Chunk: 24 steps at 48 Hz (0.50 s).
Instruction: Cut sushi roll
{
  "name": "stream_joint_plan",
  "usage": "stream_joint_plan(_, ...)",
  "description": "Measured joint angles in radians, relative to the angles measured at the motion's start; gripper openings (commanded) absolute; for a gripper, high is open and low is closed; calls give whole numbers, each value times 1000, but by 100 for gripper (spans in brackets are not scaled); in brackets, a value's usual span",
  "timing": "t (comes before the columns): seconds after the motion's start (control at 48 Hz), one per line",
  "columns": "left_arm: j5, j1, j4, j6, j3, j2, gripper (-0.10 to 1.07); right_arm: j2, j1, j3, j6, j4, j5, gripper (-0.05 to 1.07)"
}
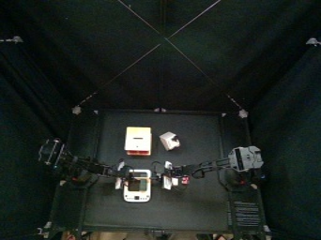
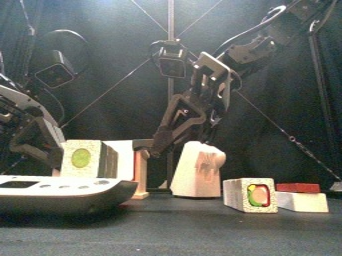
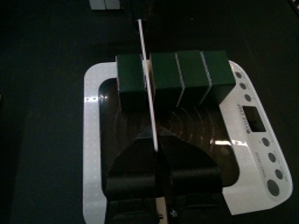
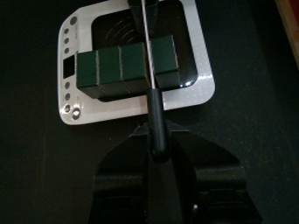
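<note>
The sushi roll [image 3: 176,74] is a dark green oblong in several joined segments, lying across the white rounded board [image 3: 93,114]. A thin pale blade [image 3: 146,96] runs out from my left gripper [image 3: 158,162], whose jaws are shut on it, and crosses the roll near one end. In the right wrist view the roll [image 4: 122,66] lies on the board [image 4: 193,87], and my right gripper [image 4: 152,144] is shut on a dark knife handle [image 4: 152,122] whose thin edge crosses the roll. Whether both hold one knife I cannot tell. My left gripper is above the board [image 1: 135,197] and my right one beside its right edge, at the table's front.
A white-and-orange box [image 1: 138,141] and a small white block [image 1: 170,141] stand behind the board. At the front right of the table sit a small white piece with a green and red centre [image 2: 251,195] and a white-and-red piece [image 2: 301,200]. Black curtains close in all sides.
</note>
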Motion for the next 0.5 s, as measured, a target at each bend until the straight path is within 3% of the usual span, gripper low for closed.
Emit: stream_joint_plan(0.5,2,51,17,3,0,-29,27,-5,-21,-2,-2,-17,2,52)
